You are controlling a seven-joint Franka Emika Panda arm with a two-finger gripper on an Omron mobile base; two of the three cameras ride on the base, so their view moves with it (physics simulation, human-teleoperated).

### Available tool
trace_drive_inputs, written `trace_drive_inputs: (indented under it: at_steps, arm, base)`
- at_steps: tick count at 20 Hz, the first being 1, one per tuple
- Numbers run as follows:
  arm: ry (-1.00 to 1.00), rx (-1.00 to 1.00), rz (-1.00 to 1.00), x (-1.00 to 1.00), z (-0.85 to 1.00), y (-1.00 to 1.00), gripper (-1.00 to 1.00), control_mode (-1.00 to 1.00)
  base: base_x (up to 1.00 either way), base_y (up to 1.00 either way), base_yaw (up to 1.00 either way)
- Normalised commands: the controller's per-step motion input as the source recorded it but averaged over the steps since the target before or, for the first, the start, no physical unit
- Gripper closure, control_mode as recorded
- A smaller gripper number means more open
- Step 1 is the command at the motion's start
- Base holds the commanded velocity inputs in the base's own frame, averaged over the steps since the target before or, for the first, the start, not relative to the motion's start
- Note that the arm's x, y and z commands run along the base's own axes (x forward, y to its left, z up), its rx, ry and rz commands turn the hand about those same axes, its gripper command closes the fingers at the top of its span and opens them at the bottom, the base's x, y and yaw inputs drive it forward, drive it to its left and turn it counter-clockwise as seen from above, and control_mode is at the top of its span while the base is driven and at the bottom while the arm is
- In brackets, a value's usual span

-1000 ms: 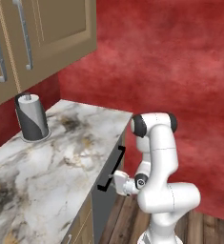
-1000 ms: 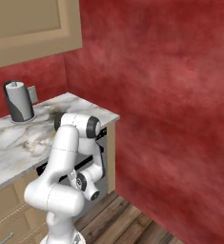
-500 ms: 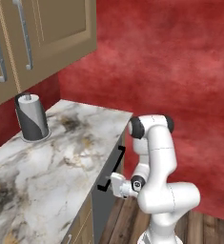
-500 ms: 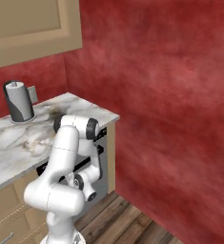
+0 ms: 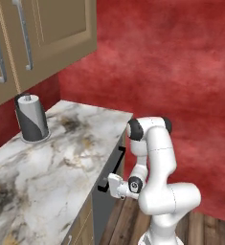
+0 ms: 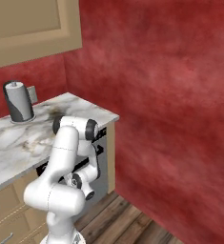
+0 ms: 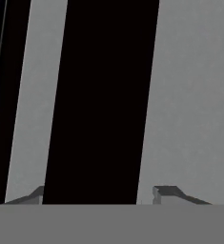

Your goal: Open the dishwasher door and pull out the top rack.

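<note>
— So, where's the handle [image 7: 101, 100] from the pincer [image 7: 99, 193]?
— Dead ahead, running lengthwise between the fingers [image 7: 168, 193], one tip either side of the black bar.
— Gripping it?
— Can't tell; the tips sit close beside it. Behind the bar is the dishwasher door [image 7: 189, 95], upright and shut under the counter [image 5: 61, 158].

One dishwasher door [image 5: 104, 210], one paper towel roll [image 5: 31, 117], two cabinet handles [image 5: 25, 36].

I see glossy white rounded arm [image 5: 157, 162], dark grey joint caps, bulky white base; dark finger tips [image 7: 168, 192].
</note>
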Motion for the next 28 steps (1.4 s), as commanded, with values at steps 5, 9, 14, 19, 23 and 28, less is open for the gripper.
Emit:
trace_drive_inputs:
  at_steps: [5, 9, 14, 19, 23, 28]
  arm:
    - [0.0, 0.0, 0.0, -0.12, -0.21, -0.3, 1.0, -1.0]
    - [0.0, 0.0, 0.0, -0.42, -0.27, -0.87, 1.0, -1.0]
    - [0.0, 0.0, 0.0, -0.4, -0.26, -0.99, 1.0, -1.0]
    - [0.0, 0.0, 0.0, -0.33, -0.21, -1.0, 1.0, -1.0]
    - [0.0, 0.0, 0.0, -0.25, -0.15, -1.0, 1.0, -1.0]
    - [0.02, 0.0, 0.0, -0.08, -0.08, -0.99, 1.0, -1.0]
  base:
    - [0.0, 0.0, 0.0]
    - [0.0, 0.0, 0.0]
    - [0.0, 0.0, 0.0]
    - [0.0, 0.0, 0.0]
    - [0.0, 0.0, 0.0]
    - [0.0, 0.0, 0.0]
